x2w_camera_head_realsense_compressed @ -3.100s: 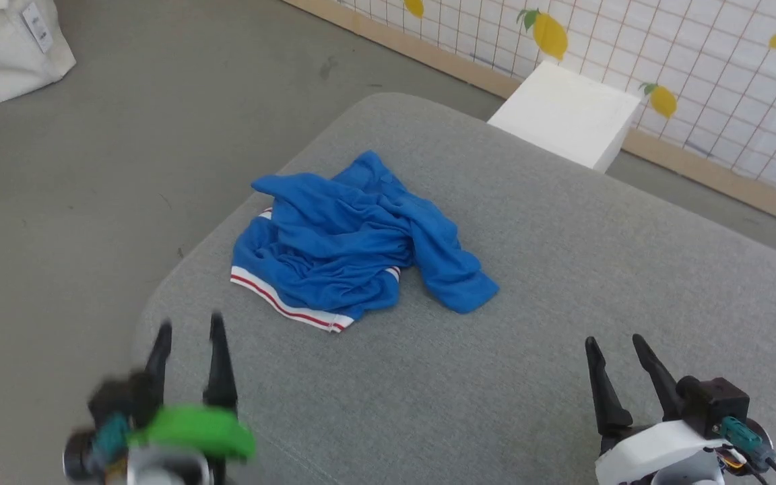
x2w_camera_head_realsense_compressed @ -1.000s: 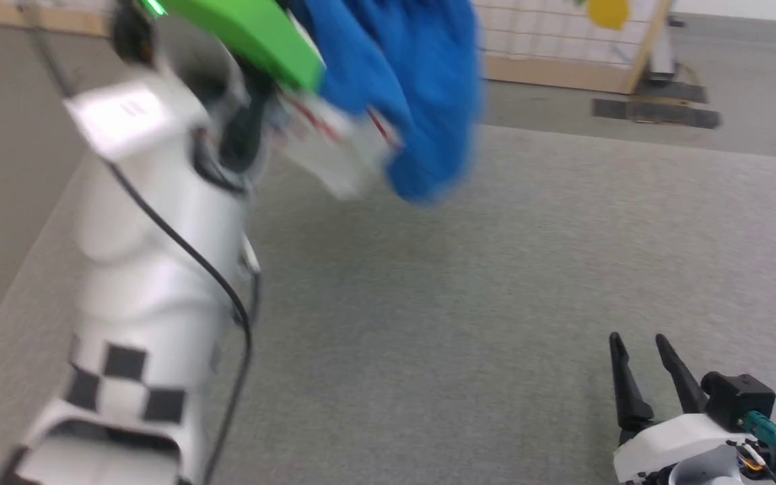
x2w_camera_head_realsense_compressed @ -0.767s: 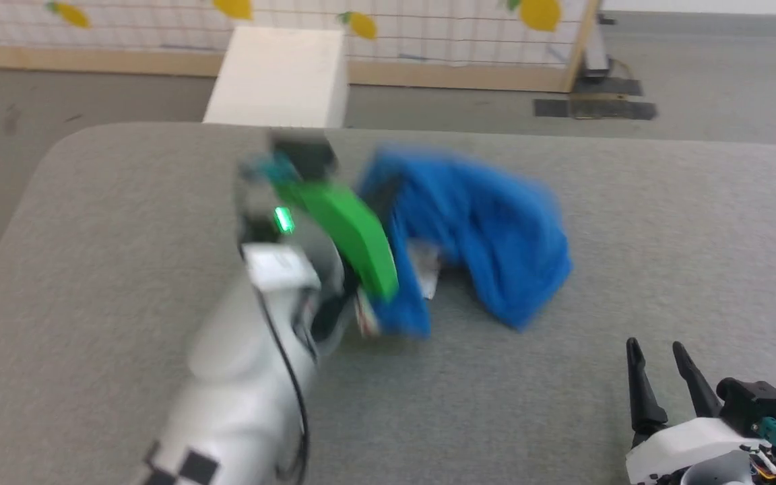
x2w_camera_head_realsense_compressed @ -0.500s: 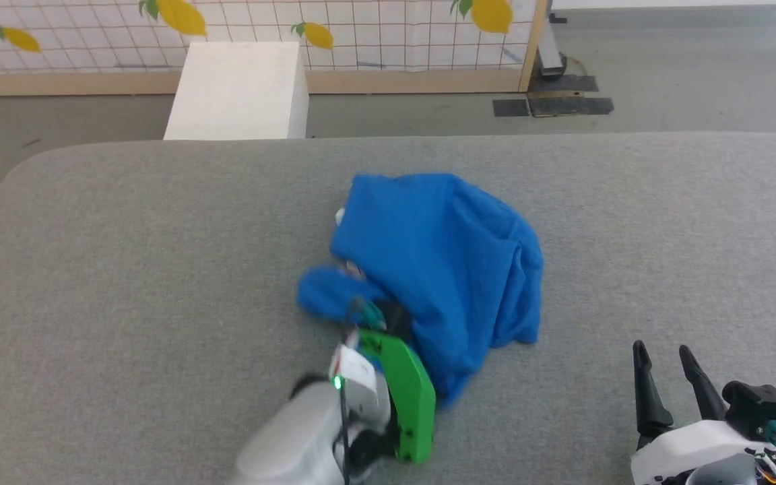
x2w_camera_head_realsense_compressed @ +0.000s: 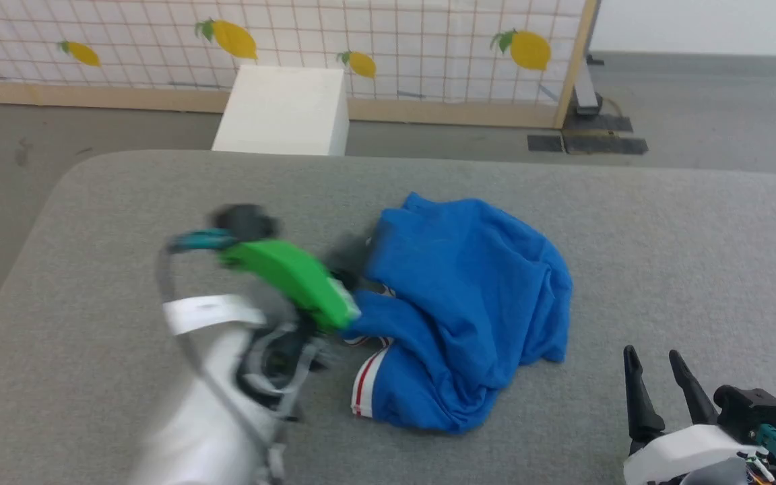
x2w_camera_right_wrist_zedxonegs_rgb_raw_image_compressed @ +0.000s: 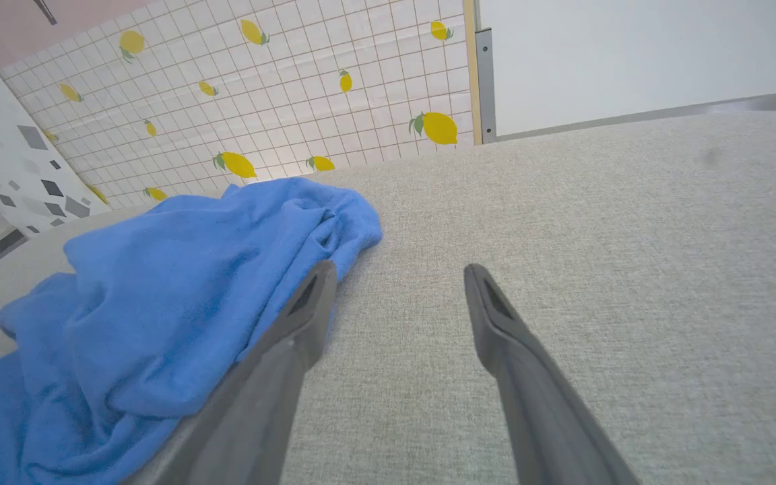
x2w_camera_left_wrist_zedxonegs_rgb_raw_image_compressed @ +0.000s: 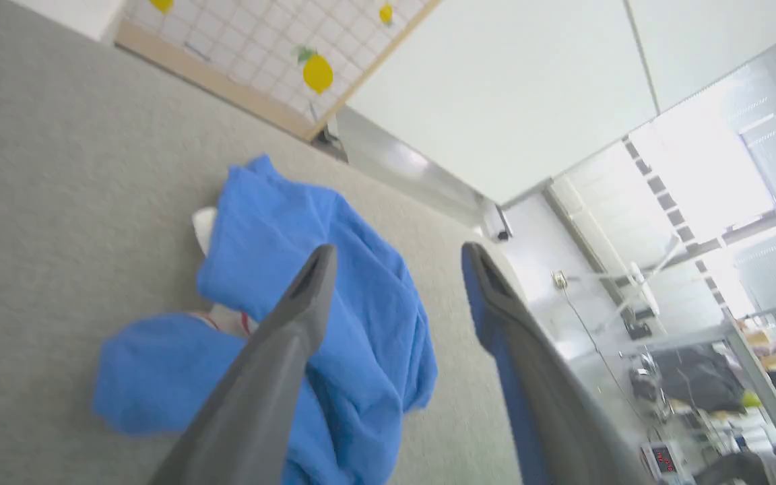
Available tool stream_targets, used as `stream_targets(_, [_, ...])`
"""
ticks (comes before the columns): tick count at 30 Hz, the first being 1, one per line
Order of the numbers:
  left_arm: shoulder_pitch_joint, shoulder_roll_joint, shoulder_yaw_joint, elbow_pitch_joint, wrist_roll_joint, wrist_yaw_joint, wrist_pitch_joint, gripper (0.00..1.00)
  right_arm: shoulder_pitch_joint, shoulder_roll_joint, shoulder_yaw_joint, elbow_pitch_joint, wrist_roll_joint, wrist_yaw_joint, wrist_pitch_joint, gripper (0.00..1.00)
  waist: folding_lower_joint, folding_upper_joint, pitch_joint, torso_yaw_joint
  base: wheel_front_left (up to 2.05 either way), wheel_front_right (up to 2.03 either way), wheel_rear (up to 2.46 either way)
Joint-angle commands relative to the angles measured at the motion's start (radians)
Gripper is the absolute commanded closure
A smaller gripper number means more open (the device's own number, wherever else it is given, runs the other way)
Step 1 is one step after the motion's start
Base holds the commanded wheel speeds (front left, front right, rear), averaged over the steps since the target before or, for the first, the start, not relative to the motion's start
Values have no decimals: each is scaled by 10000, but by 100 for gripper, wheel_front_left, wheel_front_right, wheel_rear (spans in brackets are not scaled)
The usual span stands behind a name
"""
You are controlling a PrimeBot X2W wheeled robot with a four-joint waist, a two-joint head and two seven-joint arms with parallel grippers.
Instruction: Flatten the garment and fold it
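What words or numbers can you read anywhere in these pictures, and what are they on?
Nothing here can be read.
The shirt: crumpled, no letters or number showing, just red and white stripes.
The red-lit display far off in the room: too small and blurred to read.

Grey fabric-covered tabletop [x2w_camera_head_realsense_compressed: 684,229]: open passage to the right of and behind the crumpled royal-blue jersey garment [x2w_camera_head_realsense_compressed: 475,303]. Left gripper [x2w_camera_left_wrist_zedxonegs_rgb_raw_image_compressed: 398,250] and its green-cased wrist [x2w_camera_head_realsense_compressed: 287,273] crowd the garment's left edge. 1 white rectangular box [x2w_camera_head_realsense_compressed: 280,108] stands beyond the far edge, off the surface.
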Motion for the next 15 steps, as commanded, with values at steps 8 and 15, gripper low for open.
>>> stream_targets(8, [2719, 2097, 798, -1161, 4066, 837, -4894, 0, 269, -4, 63, -61, 69, -13, 243, 0, 1, 0, -446, 563, 0, 0, 0])
stream_targets(15, [4355, 1382, 1701, -2567, 5963, 861, -4973, 0, 322, -4, 264, -483, -114, -13, 1737, 0, 1, 0, -417, 699, 0, 0, 0])
